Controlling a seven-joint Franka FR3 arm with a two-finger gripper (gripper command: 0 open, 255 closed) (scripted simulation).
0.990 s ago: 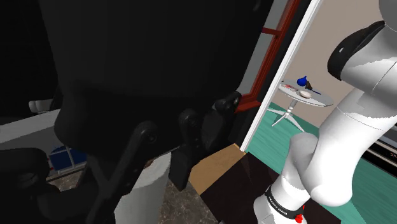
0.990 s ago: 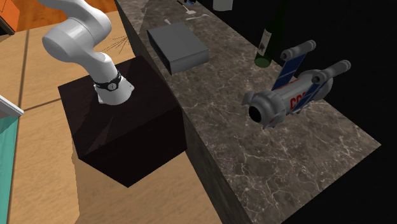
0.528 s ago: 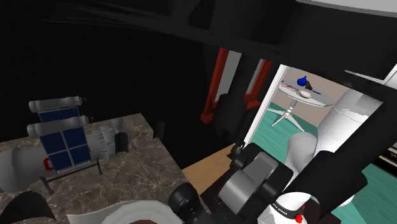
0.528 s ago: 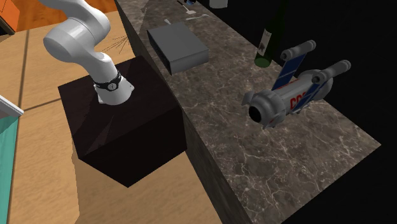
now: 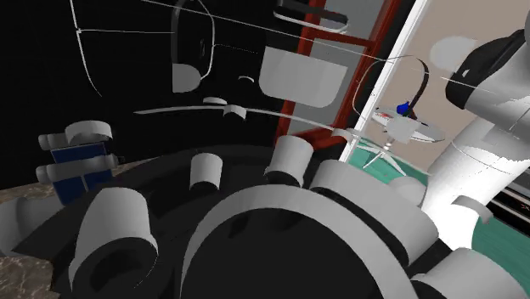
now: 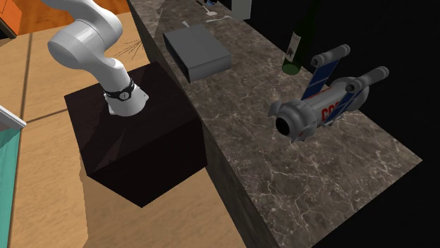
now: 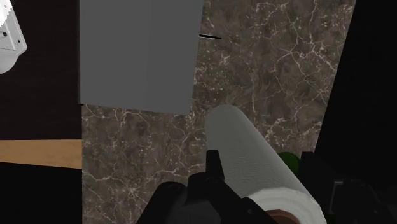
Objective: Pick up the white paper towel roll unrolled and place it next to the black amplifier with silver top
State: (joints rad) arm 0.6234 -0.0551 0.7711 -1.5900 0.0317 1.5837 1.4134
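Marbled counter [image 7: 273,63] is seen beneath the gripper [image 7: 261,167], whose fingers are pinched on the white paper towel roll [image 7: 238,143] — its long axis pointed to eleven o'clock; the grey amplifier [image 7: 137,54] is found near, at ten o'clock from the gripper.

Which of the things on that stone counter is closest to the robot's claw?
The white paper towel roll: the end effector clasps it, while the grey box lies apart on the counter.

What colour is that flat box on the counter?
Plain grey; the box shows best in the second exterior view.
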